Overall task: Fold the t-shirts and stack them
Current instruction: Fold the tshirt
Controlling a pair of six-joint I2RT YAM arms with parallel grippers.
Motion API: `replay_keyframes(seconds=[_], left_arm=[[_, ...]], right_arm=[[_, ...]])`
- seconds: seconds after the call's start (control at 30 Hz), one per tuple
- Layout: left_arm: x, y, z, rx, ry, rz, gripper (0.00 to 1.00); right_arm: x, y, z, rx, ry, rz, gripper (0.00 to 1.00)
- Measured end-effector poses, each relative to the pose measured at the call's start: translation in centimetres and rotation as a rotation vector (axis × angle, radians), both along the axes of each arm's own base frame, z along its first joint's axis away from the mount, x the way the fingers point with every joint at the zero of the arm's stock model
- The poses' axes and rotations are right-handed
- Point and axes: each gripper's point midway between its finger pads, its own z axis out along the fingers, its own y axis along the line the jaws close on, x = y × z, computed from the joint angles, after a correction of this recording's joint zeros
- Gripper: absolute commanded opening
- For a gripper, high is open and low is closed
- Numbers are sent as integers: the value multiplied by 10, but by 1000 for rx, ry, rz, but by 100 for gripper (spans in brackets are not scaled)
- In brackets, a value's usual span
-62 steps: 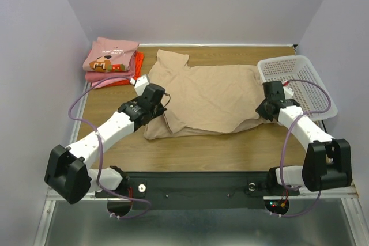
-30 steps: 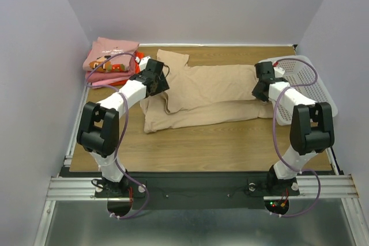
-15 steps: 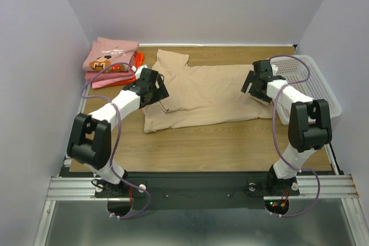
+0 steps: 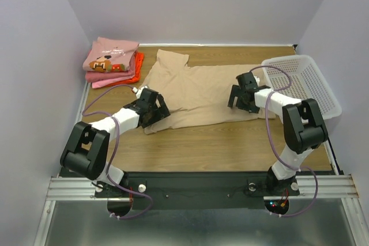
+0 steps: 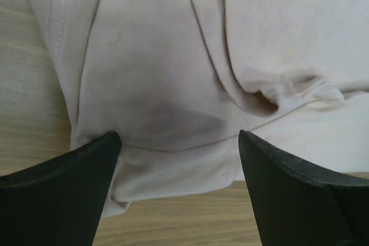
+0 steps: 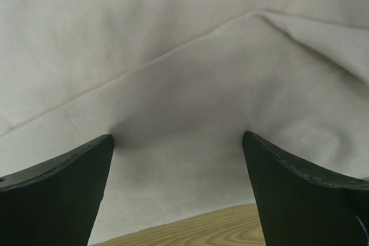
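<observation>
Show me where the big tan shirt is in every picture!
Top external: the plain tan cloth t-shirt lies spread out in the middle.
Left wrist: it fills most of the frame.
Right wrist: it fills nearly everything.
Shared landmark: the wooden tabletop along its edge.

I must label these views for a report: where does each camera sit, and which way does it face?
Top external: above and behind the arms, looking down and forward at the table, tan t-shirt, folded stack and basket; both arms show whole.
Left wrist: on the left arm, looking down at the shirt's near left corner; open left fingers frame it.
Right wrist: on the right arm, looking down at the shirt's near right edge; open right fingers frame it.
Shared: all three show the tan t-shirt and table wood.
</observation>
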Motion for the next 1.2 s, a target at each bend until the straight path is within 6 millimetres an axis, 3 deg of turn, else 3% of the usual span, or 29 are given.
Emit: replay_keyframes(seconds=[0.13,0.5,0.73,0.83,1.1,1.2], left_arm=[[3,6,0,17,-9,42,98],[-3,52,-5,109,30,220,98],[-31,87,-8,192,90,328,98],[-40,99,-7,233,111,358,98],[-47,104,-7,254,136,360,98],[-40,100,5,240,114,348,99]], right_arm=[[-9,7,-10,0,1,12,100],[-39,35,-7,79,-47,38,100],[-65,65,-4,148,-55,66,100],[-73,69,-2,167,-53,60,100],[-78,65,2,170,-49,25,100],[-75,64,7,165,-59,19,100]])
